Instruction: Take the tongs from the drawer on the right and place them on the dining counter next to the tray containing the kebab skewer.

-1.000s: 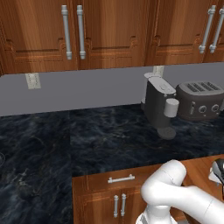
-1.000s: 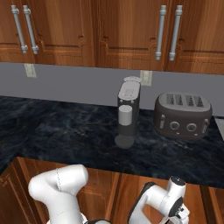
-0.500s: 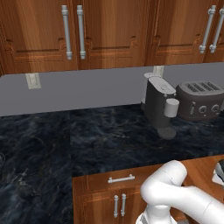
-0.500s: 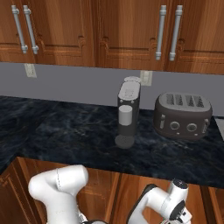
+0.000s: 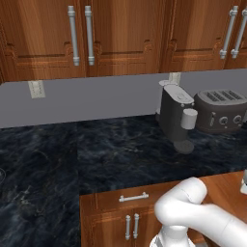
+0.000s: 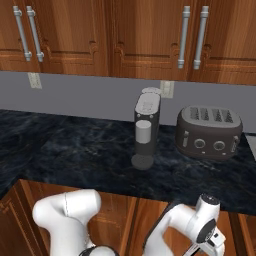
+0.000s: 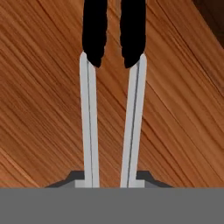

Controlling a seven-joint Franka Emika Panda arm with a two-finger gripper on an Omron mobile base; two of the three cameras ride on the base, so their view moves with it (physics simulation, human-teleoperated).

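Observation:
In the hand view the tongs (image 7: pixel 89 122) are held above the drawer's reddish wooden floor (image 7: pixel 39 87). Their two slim grey arms run up the picture to black ends (image 7: pixel 94 39). My gripper (image 7: pixel 110 177) is shut on the tongs, with a dark fingertip (image 7: pixel 72 178) pressed against the outside of each arm near the bottom edge. In the right base view my arm (image 6: pixel 200 225) bends down below the counter's front edge. The dining counter, the tray and the kebab skewer are out of view.
A black stone counter (image 5: pixel 96 159) along the wall carries a grey coffee machine (image 5: pixel 174 116) and a dark toaster (image 5: pixel 222 111). Wall cabinets (image 5: pixel 120 34) with vertical silver handles hang above. A shut drawer front with a short silver bar handle (image 5: pixel 134 197) sits left of my arm.
In the right base view my wrist has moved slightly up and to the right. The counter, coffee machine and toaster have not moved.

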